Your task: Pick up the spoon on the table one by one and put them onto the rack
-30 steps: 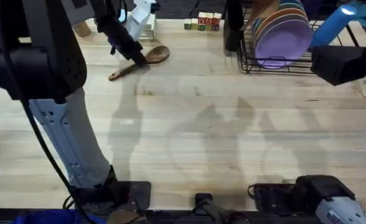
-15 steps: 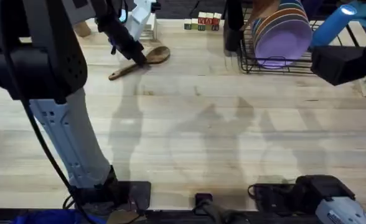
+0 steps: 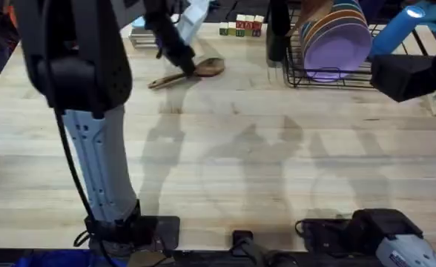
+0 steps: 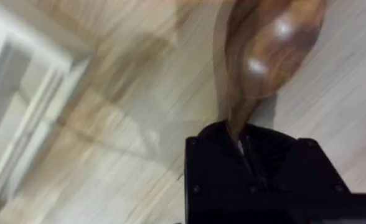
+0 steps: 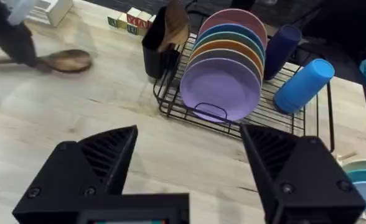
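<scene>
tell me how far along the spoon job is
One spoon already stands bowl up in the rack's black cup. The left gripper is shut on the second spoon, near its neck, far from the rack. Left: carry it over and drop it in. The right gripper waits open.

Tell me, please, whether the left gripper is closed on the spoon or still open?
Shut on it. The left gripper clamps the spoon at its neck, with the bowl sticking out beyond the fingers.
</scene>
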Available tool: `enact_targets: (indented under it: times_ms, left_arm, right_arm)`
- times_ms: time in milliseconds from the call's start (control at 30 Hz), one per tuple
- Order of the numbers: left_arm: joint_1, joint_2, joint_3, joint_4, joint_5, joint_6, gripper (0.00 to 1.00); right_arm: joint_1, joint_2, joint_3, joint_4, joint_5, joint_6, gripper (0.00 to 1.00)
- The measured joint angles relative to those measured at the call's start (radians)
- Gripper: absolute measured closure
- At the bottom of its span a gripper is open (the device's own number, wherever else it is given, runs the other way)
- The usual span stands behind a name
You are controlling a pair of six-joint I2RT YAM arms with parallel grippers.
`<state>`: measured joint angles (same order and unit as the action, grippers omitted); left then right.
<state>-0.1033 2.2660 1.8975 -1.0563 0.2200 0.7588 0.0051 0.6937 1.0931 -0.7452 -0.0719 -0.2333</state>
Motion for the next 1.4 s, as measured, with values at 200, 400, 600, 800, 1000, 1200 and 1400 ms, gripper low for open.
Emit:
enact_targets:
  times_ms: [200,400,600,800,1000,1200,1400]
  left_arm:
    - [-0.038,0.012,0.136,-0.027,0.097,-0.055,0.951]
    - [-0.039,0.012,0.236,-0.029,0.165,-0.113,0.958]
    - [-0.052,0.012,0.276,0.021,0.265,-0.172,0.960]
    - [-0.089,0.012,0.290,0.196,0.414,-0.252,0.960]
    - [-0.138,0.012,0.290,0.427,0.534,-0.323,0.960]
    - [-0.193,0.012,0.290,0.655,0.621,-0.365,0.960]
    - [-0.242,0.012,0.291,0.835,0.654,-0.435,0.960]
  right_arm:
    - [0.000,0.000,0.000,0.000,0.000,0.000,0.008]
    - [0.000,0.000,0.000,0.000,0.000,0.000,0.008]
    - [0.000,0.000,0.000,0.000,0.000,0.000,0.008]
    - [0.000,0.000,0.000,0.000,0.000,0.000,0.008]
    - [0.000,0.000,0.000,0.000,0.000,0.000,0.008]
    - [0.000,0.000,0.000,0.000,0.000,0.000,0.008]
    - [0.000,0.000,0.000,0.000,0.000,0.000,0.008]
